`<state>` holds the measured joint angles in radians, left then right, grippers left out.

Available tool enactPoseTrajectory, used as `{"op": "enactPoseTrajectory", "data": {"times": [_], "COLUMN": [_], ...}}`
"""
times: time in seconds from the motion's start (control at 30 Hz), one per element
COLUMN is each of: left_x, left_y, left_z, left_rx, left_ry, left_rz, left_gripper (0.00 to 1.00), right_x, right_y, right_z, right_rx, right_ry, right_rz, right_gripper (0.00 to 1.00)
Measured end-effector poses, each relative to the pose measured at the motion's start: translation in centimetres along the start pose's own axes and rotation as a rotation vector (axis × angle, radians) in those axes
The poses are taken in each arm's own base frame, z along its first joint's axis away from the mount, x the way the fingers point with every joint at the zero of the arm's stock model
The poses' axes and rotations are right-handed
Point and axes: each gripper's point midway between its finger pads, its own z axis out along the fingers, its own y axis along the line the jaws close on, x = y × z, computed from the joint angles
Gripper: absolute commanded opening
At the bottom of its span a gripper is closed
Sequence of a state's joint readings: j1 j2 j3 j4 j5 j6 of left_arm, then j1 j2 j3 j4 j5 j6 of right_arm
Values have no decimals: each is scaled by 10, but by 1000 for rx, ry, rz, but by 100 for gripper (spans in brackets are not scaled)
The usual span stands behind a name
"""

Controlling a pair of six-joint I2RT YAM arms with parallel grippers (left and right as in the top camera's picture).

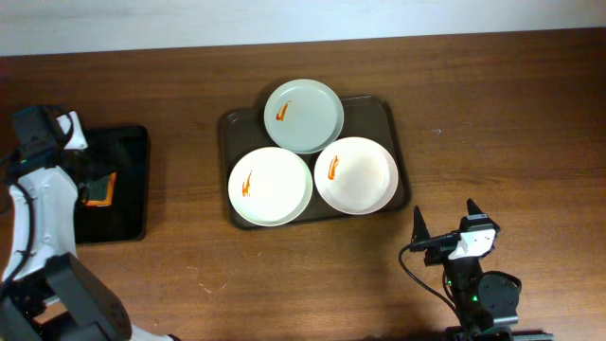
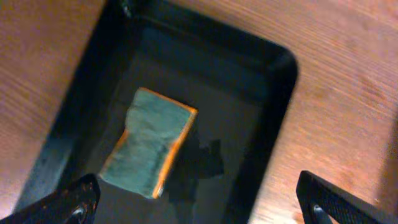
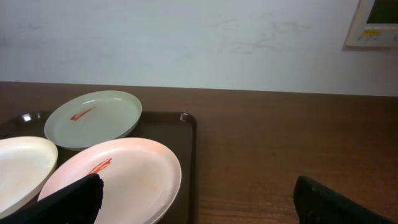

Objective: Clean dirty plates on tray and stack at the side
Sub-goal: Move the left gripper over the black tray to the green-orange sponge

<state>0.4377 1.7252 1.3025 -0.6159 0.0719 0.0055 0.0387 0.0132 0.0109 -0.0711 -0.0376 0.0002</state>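
The dark brown tray (image 1: 390,128) holds three plates, each with an orange smear: a pale green plate (image 1: 308,118) at the back, a white plate (image 1: 275,189) front left and a white plate (image 1: 362,178) front right. In the right wrist view the green plate (image 3: 99,118), the right white plate (image 3: 130,174), the left white plate (image 3: 18,168) and the tray (image 3: 186,149) show. My right gripper (image 1: 445,225) is open and empty near the front edge, right of the tray. My left gripper (image 2: 199,205) is open above a green and orange sponge (image 2: 149,140).
A small glossy black tray (image 1: 128,185) at the left holds the sponge (image 1: 98,189); the tray also shows in the left wrist view (image 2: 273,112). The table is brown wood. A pale wall runs behind the table.
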Motion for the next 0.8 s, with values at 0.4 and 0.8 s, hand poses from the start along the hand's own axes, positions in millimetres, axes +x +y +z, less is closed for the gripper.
{"op": "enactPoseTrajectory", "data": {"times": [0.4, 0.8], "left_x": [-7, -14], "left_y": [43, 22], "left_z": [57, 56], "left_rx": [-21, 101], "left_ry": [-31, -71], "left_rz": [78, 144], "left_gripper": [99, 88], "right_x": [0, 0], "right_y": [0, 0], "right_z": [0, 0], "right_rx": [0, 0], "right_ry": [0, 0], "right_rz": [0, 0], "right_gripper": [98, 98]}}
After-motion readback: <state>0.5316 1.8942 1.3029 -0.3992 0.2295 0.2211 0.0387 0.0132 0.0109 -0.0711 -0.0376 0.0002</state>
